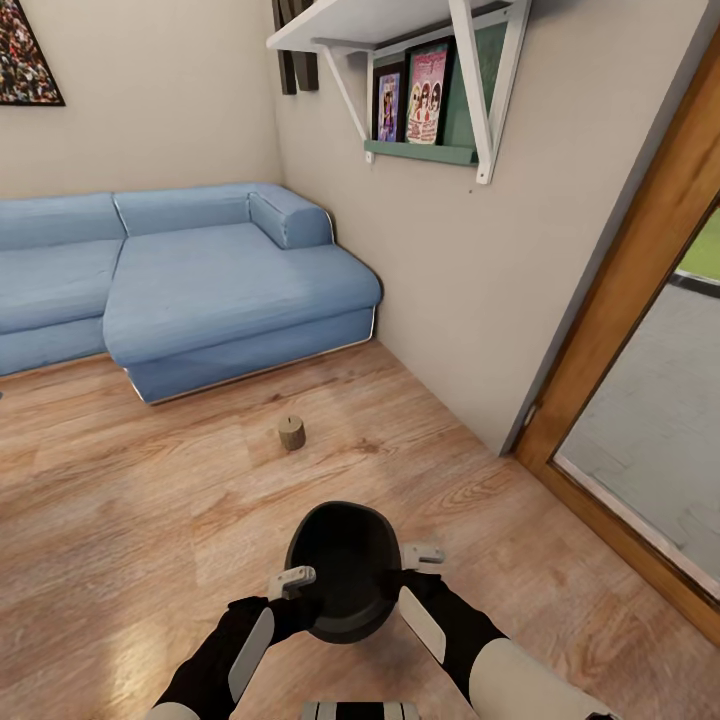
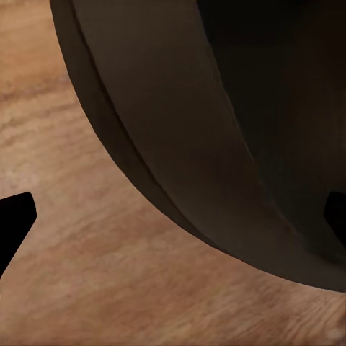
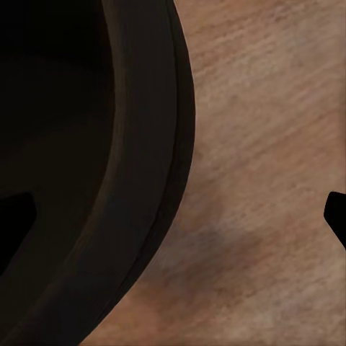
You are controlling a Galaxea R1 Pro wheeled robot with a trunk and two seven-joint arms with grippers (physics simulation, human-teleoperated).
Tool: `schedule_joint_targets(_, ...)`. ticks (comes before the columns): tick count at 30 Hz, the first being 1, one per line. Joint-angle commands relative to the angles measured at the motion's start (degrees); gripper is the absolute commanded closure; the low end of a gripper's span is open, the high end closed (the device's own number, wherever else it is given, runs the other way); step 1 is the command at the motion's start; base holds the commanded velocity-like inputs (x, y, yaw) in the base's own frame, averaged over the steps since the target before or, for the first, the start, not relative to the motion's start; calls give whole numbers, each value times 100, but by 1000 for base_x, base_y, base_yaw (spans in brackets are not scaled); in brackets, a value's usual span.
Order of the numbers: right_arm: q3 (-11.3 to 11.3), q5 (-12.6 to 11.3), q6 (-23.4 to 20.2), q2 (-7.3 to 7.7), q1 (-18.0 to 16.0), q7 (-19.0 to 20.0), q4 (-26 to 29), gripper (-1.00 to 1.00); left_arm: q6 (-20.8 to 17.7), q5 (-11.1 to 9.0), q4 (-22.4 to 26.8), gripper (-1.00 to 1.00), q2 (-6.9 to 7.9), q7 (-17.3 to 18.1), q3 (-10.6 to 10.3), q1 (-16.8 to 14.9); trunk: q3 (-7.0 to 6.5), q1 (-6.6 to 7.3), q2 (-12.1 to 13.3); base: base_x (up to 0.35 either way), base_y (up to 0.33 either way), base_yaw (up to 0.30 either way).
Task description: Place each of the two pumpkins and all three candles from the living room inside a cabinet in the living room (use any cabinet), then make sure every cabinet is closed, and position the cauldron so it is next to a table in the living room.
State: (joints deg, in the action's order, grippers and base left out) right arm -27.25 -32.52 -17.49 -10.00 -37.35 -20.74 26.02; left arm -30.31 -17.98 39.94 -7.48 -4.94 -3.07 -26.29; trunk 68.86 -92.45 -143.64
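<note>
- The cauldron sits low in the head view, just in front of the robot, tipped so its wide black mouth faces up and forward.
- It is held between both arms above the wooden floor: the left gripper is on its left rim, the right gripper on its right rim.
- In the left wrist view the cauldron's rim and wall pass between the two dark fingertips, which stand wide apart, one on each side of the wall; whether they press on it cannot be told.
- In the right wrist view the cauldron covers one fingertip side while the other fingertip is out over bare floor; the fingers are spread, and contact cannot be told.
- One candle stands upright on the floor ahead of the cauldron, well apart from it, between the pot and the sofa.
- The blue corner sofa fills the far left against the wall.
- A wall shelf with framed pictures hangs above on the right wall.
- A wood-framed glass door lies at the right edge.
</note>
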Motion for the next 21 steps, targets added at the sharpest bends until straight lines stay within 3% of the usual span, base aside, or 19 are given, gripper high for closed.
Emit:
schedule_joint_targets(1,0,0,0,0,0,0,0,-100,-10,31,-4,-100,1,-6,-1,1,0,0,0,0,0,0)
schedule_joint_targets(16,0,0,8,0,0,0,0,-100,-10,31,-4,-100,1,-6,-1,1,67,-8,-4,0,0,0)
schedule_joint_targets(21,0,3,9,0,0,0,0,-100,-10,31,-4,-100,1,-7,-1,1,155,-18,-9,0,0,0)
